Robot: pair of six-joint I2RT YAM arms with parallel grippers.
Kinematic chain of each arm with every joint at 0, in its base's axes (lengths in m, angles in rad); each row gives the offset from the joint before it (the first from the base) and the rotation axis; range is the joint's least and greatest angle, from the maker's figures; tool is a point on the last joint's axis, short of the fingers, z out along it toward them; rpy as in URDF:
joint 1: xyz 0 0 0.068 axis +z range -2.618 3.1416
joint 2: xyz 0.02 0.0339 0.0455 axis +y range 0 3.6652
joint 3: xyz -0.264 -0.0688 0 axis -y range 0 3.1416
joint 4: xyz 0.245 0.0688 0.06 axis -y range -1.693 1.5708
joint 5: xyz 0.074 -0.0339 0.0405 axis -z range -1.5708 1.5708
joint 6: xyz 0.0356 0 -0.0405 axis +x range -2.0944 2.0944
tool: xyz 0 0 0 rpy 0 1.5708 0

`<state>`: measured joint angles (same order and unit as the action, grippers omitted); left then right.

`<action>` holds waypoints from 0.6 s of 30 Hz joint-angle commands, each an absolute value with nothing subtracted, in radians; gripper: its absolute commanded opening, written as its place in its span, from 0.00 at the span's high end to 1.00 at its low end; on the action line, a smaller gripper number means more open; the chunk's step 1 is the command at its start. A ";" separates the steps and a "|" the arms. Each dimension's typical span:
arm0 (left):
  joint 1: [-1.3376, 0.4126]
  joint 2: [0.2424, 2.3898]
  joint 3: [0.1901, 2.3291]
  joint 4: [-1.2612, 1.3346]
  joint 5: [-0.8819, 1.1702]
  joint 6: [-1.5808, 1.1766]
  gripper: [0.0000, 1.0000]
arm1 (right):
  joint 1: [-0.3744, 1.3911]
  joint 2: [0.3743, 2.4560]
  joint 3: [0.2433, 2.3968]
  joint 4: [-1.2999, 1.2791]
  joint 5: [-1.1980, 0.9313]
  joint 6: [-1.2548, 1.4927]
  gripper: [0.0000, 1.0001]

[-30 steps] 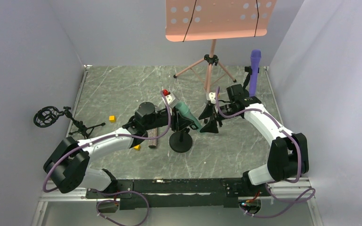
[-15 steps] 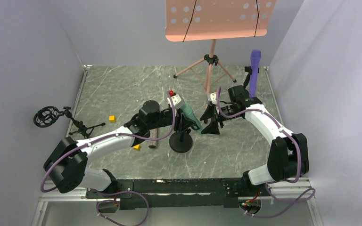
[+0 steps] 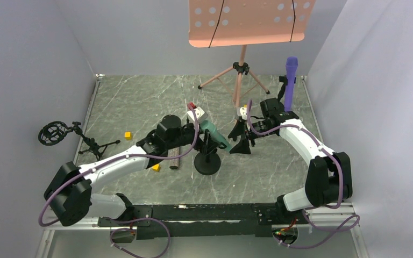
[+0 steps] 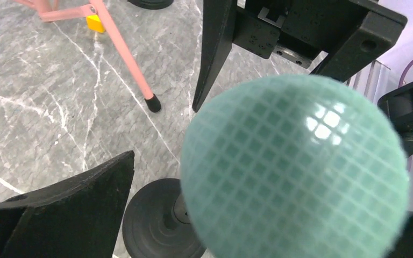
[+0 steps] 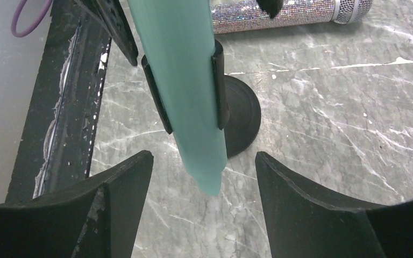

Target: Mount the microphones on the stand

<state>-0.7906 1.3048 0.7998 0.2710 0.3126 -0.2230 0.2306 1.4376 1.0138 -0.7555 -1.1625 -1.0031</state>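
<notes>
The mint-green microphone (image 5: pixel 183 80) sits tilted in the black clip (image 5: pixel 219 86) of the round-based stand (image 3: pixel 206 163). Its mesh head (image 4: pixel 296 166) fills the left wrist view. My left gripper (image 4: pixel 269 193) is open around that head, and its left finger (image 4: pixel 75 209) stands clear of it. My right gripper (image 5: pixel 203 156) is open, with the microphone's tail hanging untouched between its fingers. The glittery microphone (image 5: pixel 279 13) lies on the table to the left of the stand. The purple microphone (image 3: pixel 290 80) stands upright in a holder at the back right.
A pink music stand (image 3: pixel 242 64) rises on its tripod at the back centre. A black shock-mount stand (image 3: pixel 54 133) lies at the left. Two yellow cubes (image 3: pixel 128 135) (image 3: pixel 156 167) rest near the left arm. Walls close in on both sides.
My left gripper has opened and let go of the mint-green microphone, which stays in the clip. The left wrist has shifted slightly. The right gripper has barely moved.
</notes>
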 commanded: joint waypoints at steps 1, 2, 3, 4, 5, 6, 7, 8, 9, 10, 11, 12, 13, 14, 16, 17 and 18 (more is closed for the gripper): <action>-0.782 1.223 0.790 0.258 0.275 -0.217 0.08 | 0.229 1.406 1.010 -0.752 -1.218 -1.039 0.24; -0.782 1.206 0.785 0.258 0.275 -0.213 0.07 | 0.228 1.405 1.009 -0.750 -1.220 -1.037 0.24; -0.782 1.190 0.779 0.258 0.272 -0.211 0.06 | 0.229 1.405 1.008 -0.747 -1.224 -1.035 0.24; -0.783 1.171 0.770 0.257 0.269 -0.205 0.05 | 0.228 1.403 1.008 -0.745 -1.229 -1.030 0.23; -0.783 1.152 0.766 0.253 0.265 -0.199 0.04 | 0.228 1.402 1.007 -0.740 -1.239 -1.026 0.22; -0.783 1.130 0.757 0.246 0.257 -0.189 0.04 | 0.229 1.401 1.006 -0.729 -1.247 -1.010 0.22; -0.783 1.106 0.747 0.239 0.246 -0.182 0.03 | 0.230 1.398 1.006 -0.713 -1.256 -0.986 0.21; -0.784 1.077 0.735 0.227 0.230 -0.174 0.03 | 0.232 1.394 1.006 -0.688 -1.262 -0.953 0.21; -0.783 1.033 0.718 0.219 0.213 -0.166 0.03 | 0.235 1.391 1.006 -0.660 -1.265 -0.922 0.20; -0.783 0.995 0.702 0.205 0.190 -0.160 0.02 | 0.240 1.390 1.009 -0.625 -1.263 -0.891 0.19; -0.781 0.954 0.685 0.186 0.156 -0.153 0.02 | 0.247 1.390 1.016 -0.602 -1.256 -0.865 0.18; -0.779 0.910 0.667 0.160 0.132 -0.148 0.01 | 0.256 1.392 1.025 -0.587 -1.248 -0.848 0.18; -0.777 0.867 0.652 0.133 0.108 -0.144 0.01 | 0.267 1.398 1.037 -0.583 -1.240 -0.840 0.17; -0.774 0.819 0.634 0.097 0.089 -0.143 0.01 | 0.285 1.411 1.054 -0.589 -1.229 -0.843 0.17; -0.769 0.730 0.607 0.011 0.042 -0.149 0.01 | 0.309 1.439 1.089 -0.625 -1.212 -0.868 0.17; -0.768 0.687 0.592 -0.039 0.021 -0.159 0.01 | 0.320 1.455 1.101 -0.637 -1.211 -0.875 0.17; -0.766 0.636 0.578 -0.076 0.006 -0.177 0.01 | 0.328 1.465 1.111 -0.643 -1.211 -0.876 0.17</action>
